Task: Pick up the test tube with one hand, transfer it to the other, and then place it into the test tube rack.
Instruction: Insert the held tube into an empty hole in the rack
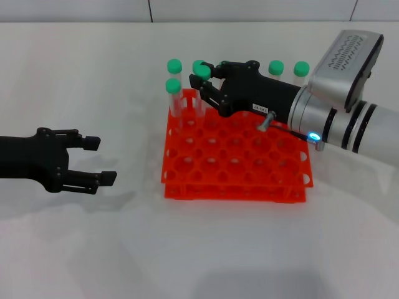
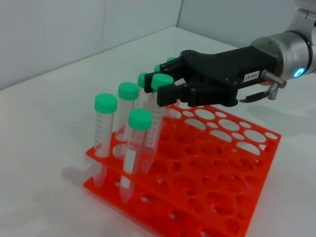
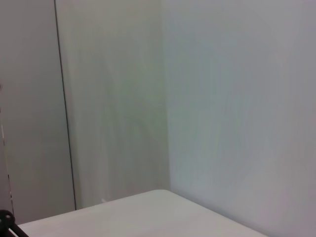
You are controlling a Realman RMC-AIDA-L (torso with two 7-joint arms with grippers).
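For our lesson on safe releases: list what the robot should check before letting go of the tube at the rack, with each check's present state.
1. Right pincer shut on the test tube: ok.
2. Tube's lower end in a hole of the test tube rack: ok.
3. Tube fully seated: cannot tell.
4. Tube upright: ok.
5. Left pincer open, away from the rack: ok.

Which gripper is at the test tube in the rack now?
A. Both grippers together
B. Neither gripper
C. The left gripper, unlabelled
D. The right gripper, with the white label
D: the right gripper closes around the green-capped test tube over the test tube rack, while the left gripper hangs open, apart from the rack.
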